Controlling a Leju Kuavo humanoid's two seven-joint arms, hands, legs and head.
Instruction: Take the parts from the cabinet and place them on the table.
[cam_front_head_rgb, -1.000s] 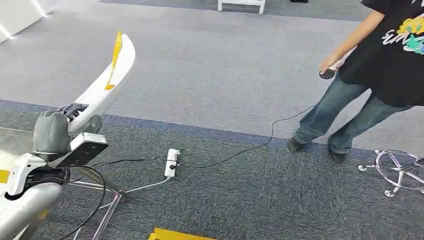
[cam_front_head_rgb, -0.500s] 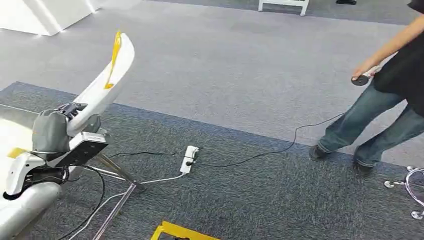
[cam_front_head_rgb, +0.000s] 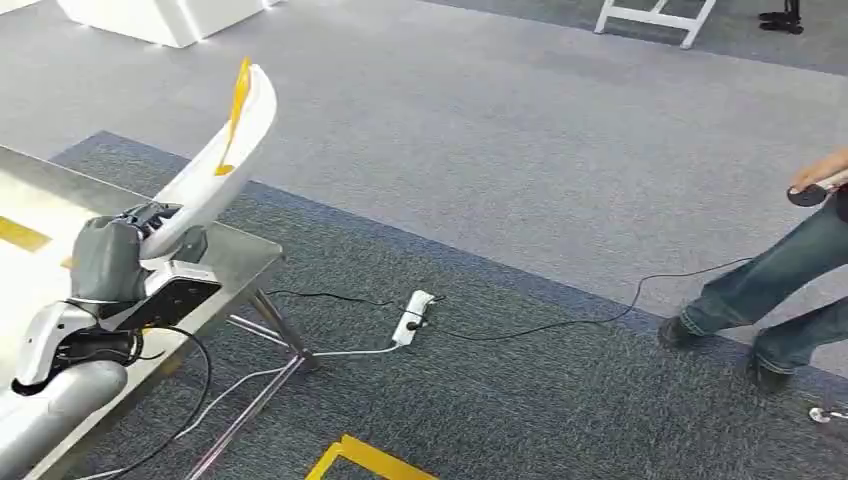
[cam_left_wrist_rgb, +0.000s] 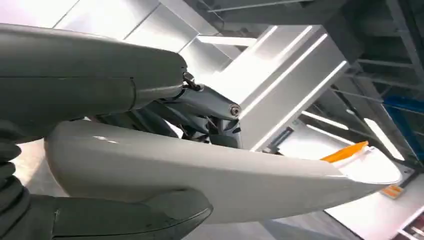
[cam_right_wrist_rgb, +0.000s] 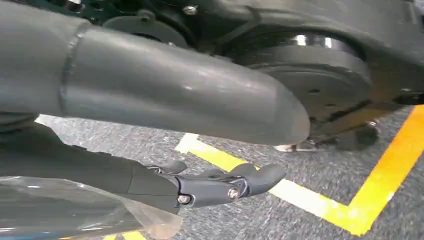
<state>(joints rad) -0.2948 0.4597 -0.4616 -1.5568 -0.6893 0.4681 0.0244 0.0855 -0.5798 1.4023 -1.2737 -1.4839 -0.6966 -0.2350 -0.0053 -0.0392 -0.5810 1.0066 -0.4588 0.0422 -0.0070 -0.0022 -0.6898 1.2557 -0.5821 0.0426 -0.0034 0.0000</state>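
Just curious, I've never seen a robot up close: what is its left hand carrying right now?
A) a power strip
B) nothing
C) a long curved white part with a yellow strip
C: the left hand grips a long curved white part that rises above the table.

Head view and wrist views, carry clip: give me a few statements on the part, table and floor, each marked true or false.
1. The left hand holds a long curved white plastic part with a yellow strip. True.
2. The part lies flat on the steel table. False: it is held, its tip raised.
3. A white power strip lies on the dark carpet. True.
4. The power strip sits on the table. False: on the floor.
5. A person in jeans stands at the right. True.
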